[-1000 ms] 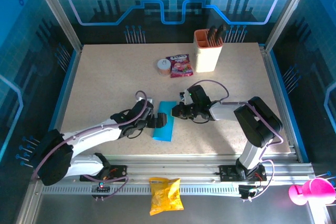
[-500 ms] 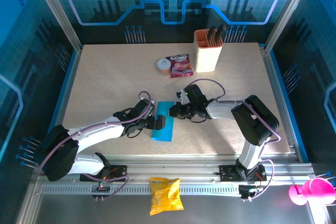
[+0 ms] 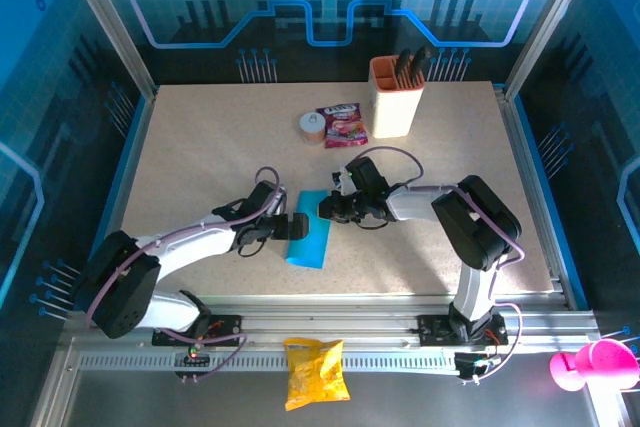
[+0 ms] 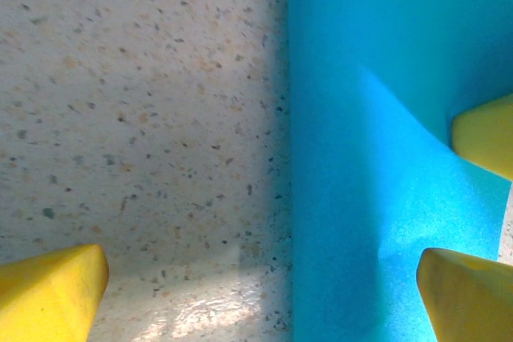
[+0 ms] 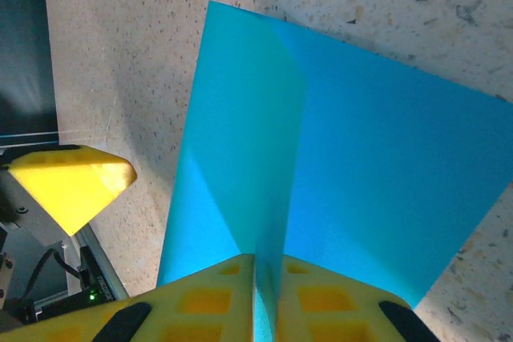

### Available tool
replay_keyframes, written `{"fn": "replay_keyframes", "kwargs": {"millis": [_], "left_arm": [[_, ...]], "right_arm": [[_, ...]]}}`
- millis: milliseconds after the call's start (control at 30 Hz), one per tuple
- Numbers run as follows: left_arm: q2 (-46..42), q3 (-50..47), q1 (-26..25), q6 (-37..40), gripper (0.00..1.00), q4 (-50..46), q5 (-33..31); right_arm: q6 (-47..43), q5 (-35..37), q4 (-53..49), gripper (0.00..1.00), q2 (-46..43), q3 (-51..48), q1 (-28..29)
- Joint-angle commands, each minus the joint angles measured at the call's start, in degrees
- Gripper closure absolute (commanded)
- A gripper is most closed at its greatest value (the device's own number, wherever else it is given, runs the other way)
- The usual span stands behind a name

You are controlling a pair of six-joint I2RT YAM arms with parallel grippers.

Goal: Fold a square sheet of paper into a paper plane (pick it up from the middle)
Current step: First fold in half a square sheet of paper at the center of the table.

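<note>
Blue paper (image 3: 308, 232) on table (image 3: 200, 147), centre-front, between both arms. Folded strip, long axis near-to-far, far end leaning right. Right gripper (image 3: 328, 209) pinching its far right part. Left gripper (image 3: 297, 226) spread wide, straddling left edge.

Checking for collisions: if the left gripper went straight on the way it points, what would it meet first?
Probably the square sheet of paper, lying just ahead of the left gripper; depth is unclear.

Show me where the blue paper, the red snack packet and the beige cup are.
blue paper (image 3: 312, 247), top view, its near half.
red snack packet (image 3: 343, 125), top view, its middle.
beige cup (image 3: 393, 109), top view, its side wall.
</note>
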Motion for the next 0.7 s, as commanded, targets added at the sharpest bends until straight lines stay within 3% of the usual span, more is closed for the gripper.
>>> {"fn": "replay_keyframes", "kwargs": {"millis": [0, 567, 667], "left_arm": [[0.9, 0.5, 0.3, 1.2, 0.0, 2.1, 2.7], [4.5, 0.3, 0.3, 1.5, 0.0, 2.4, 1.2], [4.7, 0.0, 0.3, 1.5, 0.0, 2.7, 1.2]], "right_arm": [[0.2, 0.0, -0.6, 0.86, 1.7, 1.2, 0.5], [1.0, -0.6, 0.4, 0.83, 1.3, 0.6, 0.5], [1.2, -0.8, 0.4, 0.77, 1.0, 0.6, 0.5]]}}
